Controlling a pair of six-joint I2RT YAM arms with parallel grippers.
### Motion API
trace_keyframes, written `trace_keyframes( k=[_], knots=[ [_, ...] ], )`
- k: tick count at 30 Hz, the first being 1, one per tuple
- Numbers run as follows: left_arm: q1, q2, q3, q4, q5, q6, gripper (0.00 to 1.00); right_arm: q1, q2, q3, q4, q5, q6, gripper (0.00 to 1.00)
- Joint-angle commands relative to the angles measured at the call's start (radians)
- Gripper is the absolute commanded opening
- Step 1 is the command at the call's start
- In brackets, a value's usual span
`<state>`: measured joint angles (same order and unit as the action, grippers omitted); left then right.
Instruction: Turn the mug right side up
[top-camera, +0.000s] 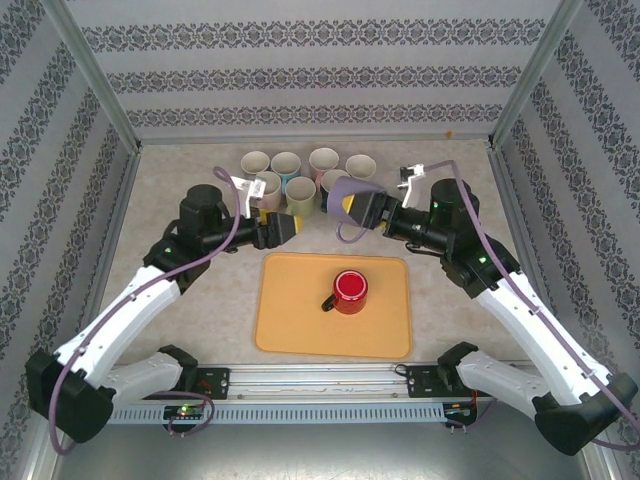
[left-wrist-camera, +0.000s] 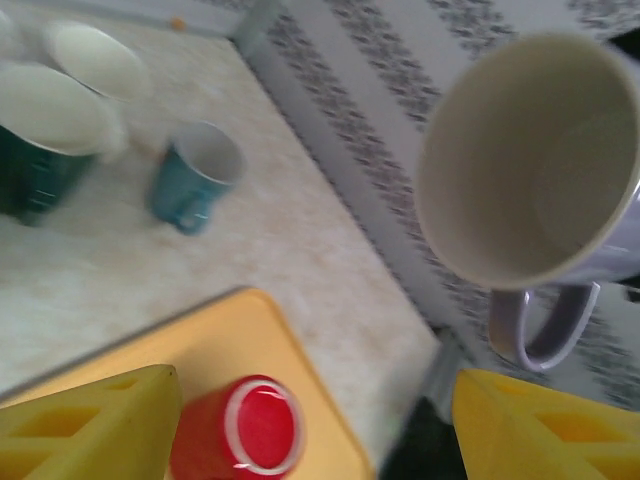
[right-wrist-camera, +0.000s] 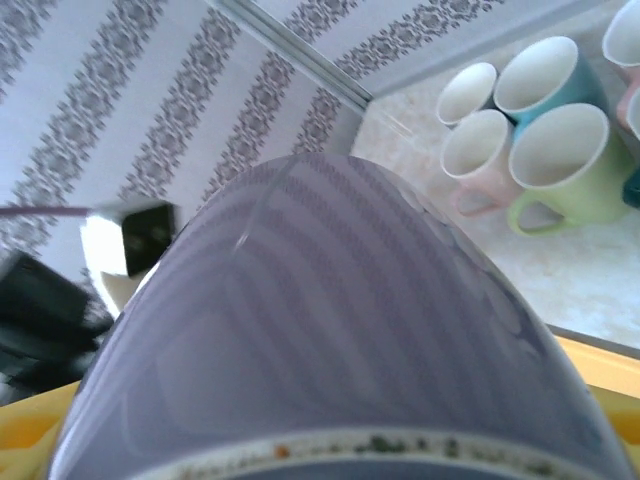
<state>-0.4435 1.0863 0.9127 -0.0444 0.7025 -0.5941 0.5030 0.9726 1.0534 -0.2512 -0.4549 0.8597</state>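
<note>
The right pincer grasps the lilac mug sideways in mid-air, left pincer released; a slipping grip could drop it onto the red mug.

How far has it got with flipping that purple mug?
Done: the purple mug is up in the air. In hand: the right end effector grips it on its side, mouth toward the open left end effector. Left: tilting it upright and setting it down, perhaps on the orange tray.
</note>
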Motion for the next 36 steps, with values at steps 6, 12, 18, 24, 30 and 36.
trace_keyframes(
  k=[6, 12, 18, 24, 30, 36],
  knots=[
    [-0.063, 0.14, -0.096, 0.705, 0.331, -0.39, 0.69, -0.032, -0.055, -0.048, 0.252, -0.119, 0.116, 0.51],
    [-0.105, 0.218, -0.103, 0.965, 0.357, -0.511, 0.7, -0.034, -0.059, -0.063, 0.291, -0.131, 0.146, 0.52],
    [-0.126, 0.286, -0.099, 1.136, 0.368, -0.611, 0.68, -0.034, -0.059, -0.076, 0.313, -0.133, 0.163, 0.51],
    [-0.13, 0.314, -0.113, 1.202, 0.364, -0.642, 0.65, -0.034, -0.059, -0.085, 0.327, -0.137, 0.178, 0.51],
    [-0.15, 0.331, -0.097, 1.209, 0.365, -0.643, 0.58, -0.034, -0.056, -0.095, 0.342, -0.137, 0.193, 0.5],
    [-0.178, 0.352, -0.082, 1.21, 0.355, -0.635, 0.55, -0.032, -0.059, -0.113, 0.367, -0.13, 0.216, 0.5]
  ],
)
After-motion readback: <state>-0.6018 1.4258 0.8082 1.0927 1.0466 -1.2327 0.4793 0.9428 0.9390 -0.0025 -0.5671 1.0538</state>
